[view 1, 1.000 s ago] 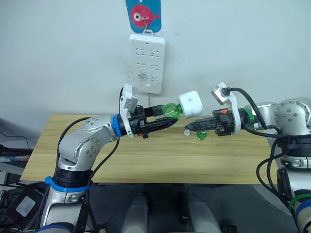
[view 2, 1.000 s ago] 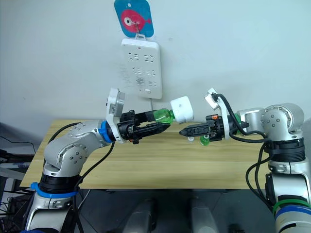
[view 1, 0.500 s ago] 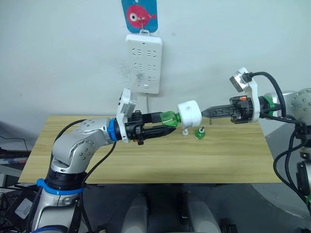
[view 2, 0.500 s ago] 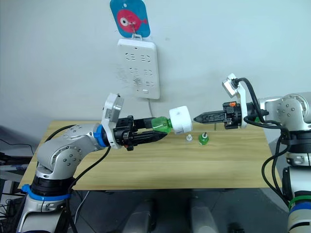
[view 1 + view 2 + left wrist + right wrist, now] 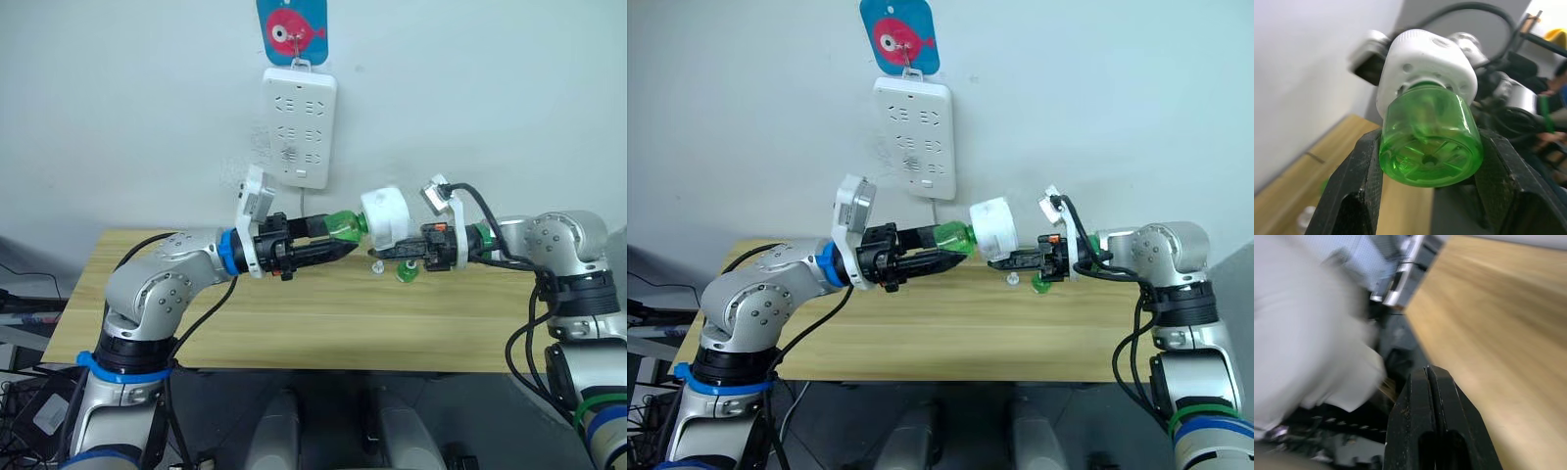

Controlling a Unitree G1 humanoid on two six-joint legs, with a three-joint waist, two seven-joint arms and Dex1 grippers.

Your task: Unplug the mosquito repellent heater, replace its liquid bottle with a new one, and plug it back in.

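Note:
The mosquito repellent heater (image 5: pixel 385 215) is a white rounded unit held in the air over the table, unplugged. Its green liquid bottle (image 5: pixel 340 222) is screwed into it. My left gripper (image 5: pixel 338 235) is shut on that bottle; in the left wrist view its fingers (image 5: pixel 1352 191) clamp the bottle's (image 5: pixel 1430 142) sides, with the heater (image 5: pixel 1425 68) beyond. My right gripper (image 5: pixel 377 253) is shut with nothing in it, and its tip sits just under the heater. The right wrist view shows the closed fingers (image 5: pixel 1435 426) beside the blurred white heater (image 5: pixel 1308 333).
A white power strip (image 5: pixel 299 127) hangs on the wall under a blue fish hanger (image 5: pixel 294 27). On the wooden table (image 5: pixel 294 323), a second small green bottle (image 5: pixel 405 272) and a small white cap (image 5: pixel 377 266) stand behind the right gripper.
My right gripper, raised to the right of the heater half a second ago, has come down and leftward under it. The left gripper still holds the bottle and heater.

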